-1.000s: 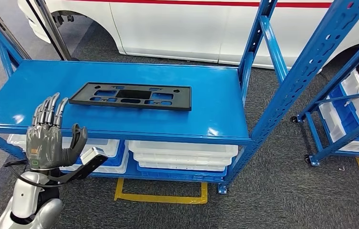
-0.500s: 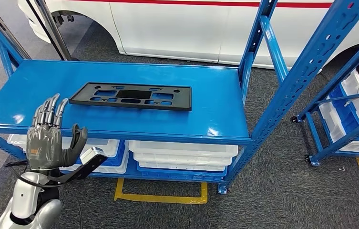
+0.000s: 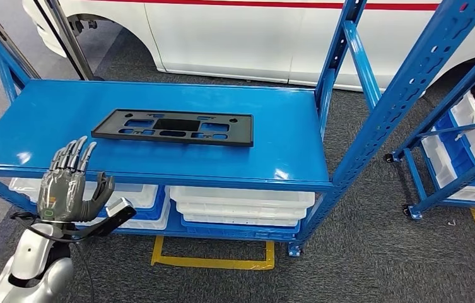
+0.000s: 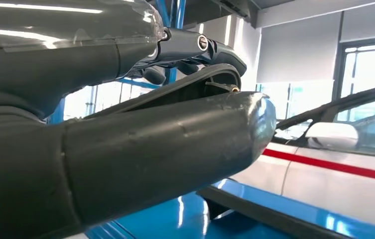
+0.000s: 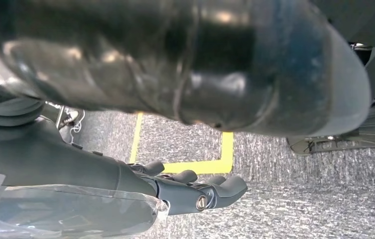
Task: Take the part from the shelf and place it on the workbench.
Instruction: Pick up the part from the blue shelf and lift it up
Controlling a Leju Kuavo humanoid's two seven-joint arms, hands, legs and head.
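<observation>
My left robot hand hovers empty, fingers spread, in front of the shelf's front edge, well short of the part. The black part lies flat mid-shelf, nothing on it. My right robot hand hangs over grey carpet and yellow floor tape, fingers loosely curled; it is empty. White bins sit half-hidden beneath the shelf. A white car is cut off behind.

White car behind; white bins above yellow floor tape.
</observation>
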